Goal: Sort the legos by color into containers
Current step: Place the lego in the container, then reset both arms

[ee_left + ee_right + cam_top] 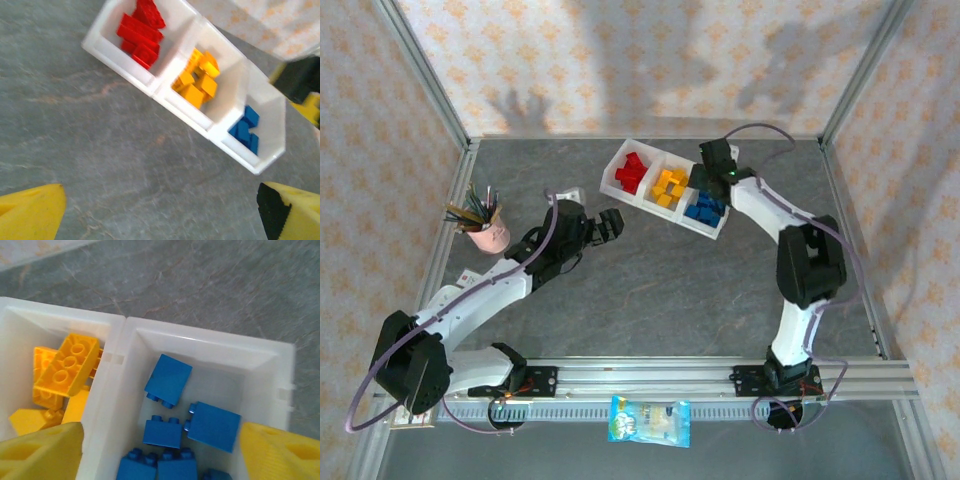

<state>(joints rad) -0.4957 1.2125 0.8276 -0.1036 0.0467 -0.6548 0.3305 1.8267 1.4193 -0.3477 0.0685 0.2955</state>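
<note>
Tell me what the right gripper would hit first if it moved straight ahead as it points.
Probably the blue legos in the tray's end compartment; the open right gripper points into it.

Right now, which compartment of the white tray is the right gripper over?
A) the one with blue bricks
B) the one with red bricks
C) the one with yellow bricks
A: the right gripper hangs open over the blue bricks in the end compartment of the tray.

Grey table (660, 290) bears white tray (652, 170) (far side) and pink cup (490, 235).
</note>
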